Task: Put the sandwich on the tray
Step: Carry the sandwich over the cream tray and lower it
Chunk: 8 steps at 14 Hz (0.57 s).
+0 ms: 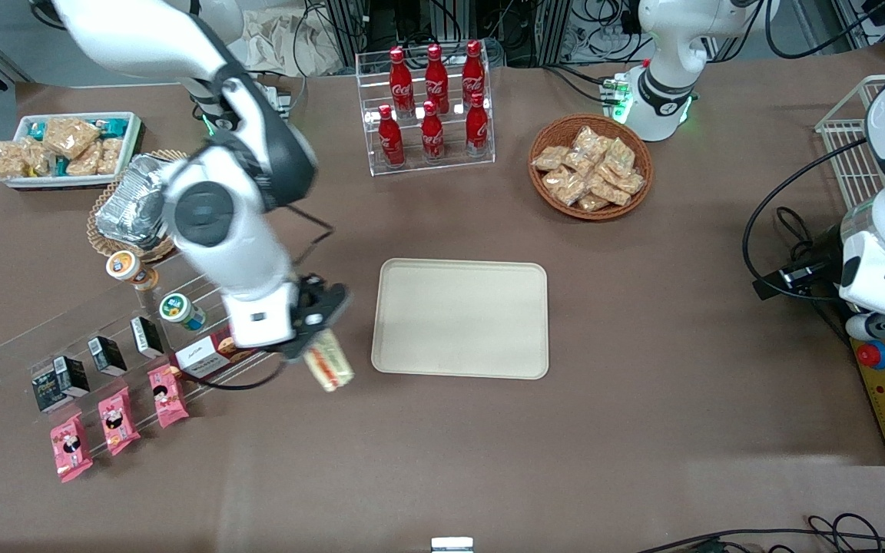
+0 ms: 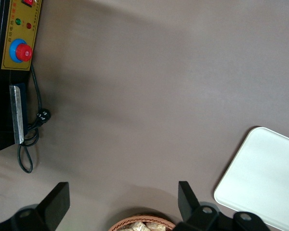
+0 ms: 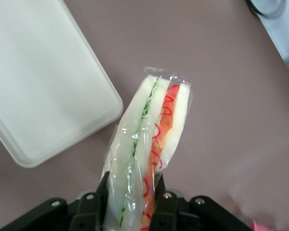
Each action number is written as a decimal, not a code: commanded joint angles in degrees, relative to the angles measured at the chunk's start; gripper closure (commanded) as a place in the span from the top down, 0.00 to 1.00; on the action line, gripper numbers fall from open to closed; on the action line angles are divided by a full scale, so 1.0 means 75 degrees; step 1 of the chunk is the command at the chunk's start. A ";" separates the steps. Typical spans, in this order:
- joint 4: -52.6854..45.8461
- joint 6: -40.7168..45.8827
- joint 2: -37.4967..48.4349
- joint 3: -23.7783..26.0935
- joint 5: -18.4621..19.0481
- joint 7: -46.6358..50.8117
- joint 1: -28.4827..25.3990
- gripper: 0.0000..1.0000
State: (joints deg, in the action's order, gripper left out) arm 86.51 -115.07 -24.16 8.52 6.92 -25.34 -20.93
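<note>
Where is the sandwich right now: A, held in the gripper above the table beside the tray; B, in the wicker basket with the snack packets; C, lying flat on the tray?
A: the gripper is shut on the sandwich, which hangs over bare table next to the tray, not yet on it.

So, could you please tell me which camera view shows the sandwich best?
The right wrist view: the sandwich fills it, with its green and red filling visible, clamped in the gripper. The front view shows it small, tilted, beside the tray. The left wrist view doesn't show it.
</note>
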 commanded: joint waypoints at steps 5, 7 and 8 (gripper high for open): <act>-0.0285 -0.1461 -0.1359 -0.0034 0.0214 -0.1225 -0.0783 0.38; -0.0297 -0.1940 -0.1734 -0.0057 0.0237 -0.1437 -0.0994 0.38; -0.0297 -0.2186 -0.1863 -0.0057 0.0249 -0.1542 -0.1053 0.38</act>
State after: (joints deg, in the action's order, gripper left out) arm 86.46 -128.56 -35.19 8.43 7.49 -34.95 -27.59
